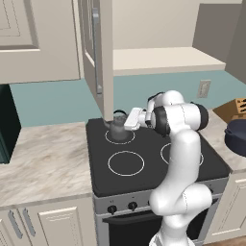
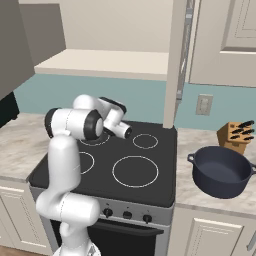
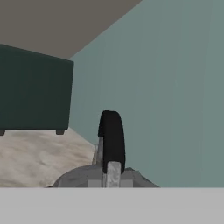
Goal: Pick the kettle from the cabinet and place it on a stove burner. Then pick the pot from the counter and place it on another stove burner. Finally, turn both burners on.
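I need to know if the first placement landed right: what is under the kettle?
The kettle sits on the black cooktop, over the rear-left burner ring, whose front arc shows in the left base view. The kettle's body covers the ring's rear part.

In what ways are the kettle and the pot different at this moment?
The kettle is small and grey, with a lid and an arched black handle; the pot is wide, dark navy and lidless, with small side handles. The kettle stands on a rear burner ring of the stove; the pot rests on the counter beside it. The hand is shut on the kettle's handle; the pot stands untouched. Both are upright.
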Available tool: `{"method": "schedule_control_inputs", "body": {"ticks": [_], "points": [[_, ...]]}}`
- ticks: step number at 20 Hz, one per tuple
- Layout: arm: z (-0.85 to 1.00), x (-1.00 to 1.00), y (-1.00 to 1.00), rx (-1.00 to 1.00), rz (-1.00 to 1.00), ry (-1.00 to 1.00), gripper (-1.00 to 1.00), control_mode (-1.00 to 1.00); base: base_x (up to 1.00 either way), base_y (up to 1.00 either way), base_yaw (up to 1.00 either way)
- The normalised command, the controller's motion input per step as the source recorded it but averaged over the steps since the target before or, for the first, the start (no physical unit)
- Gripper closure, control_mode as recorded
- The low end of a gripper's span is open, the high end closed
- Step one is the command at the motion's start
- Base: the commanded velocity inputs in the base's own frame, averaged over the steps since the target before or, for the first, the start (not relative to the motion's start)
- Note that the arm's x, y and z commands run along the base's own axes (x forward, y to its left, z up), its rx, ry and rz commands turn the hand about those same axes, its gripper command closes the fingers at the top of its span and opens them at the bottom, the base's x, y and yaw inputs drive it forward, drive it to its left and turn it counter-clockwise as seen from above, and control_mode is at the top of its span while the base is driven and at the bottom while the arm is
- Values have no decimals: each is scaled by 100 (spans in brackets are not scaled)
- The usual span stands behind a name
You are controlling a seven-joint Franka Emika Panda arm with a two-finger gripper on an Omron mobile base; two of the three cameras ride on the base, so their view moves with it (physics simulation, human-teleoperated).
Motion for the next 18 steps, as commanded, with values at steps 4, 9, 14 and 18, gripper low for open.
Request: {"method": "schedule_control_inputs", "body": {"ticks": [4,9,14,18], "points": [[-10,9,0,0,0,0,-100,-100,0,0,0],[-5,2,0,0,0,0,-100,-100,0,0,0],[0,0,0,1,1,0,-100,-100,0,0,0],[1,0,0,3,3,0,-100,-100,0,0,0]]}}
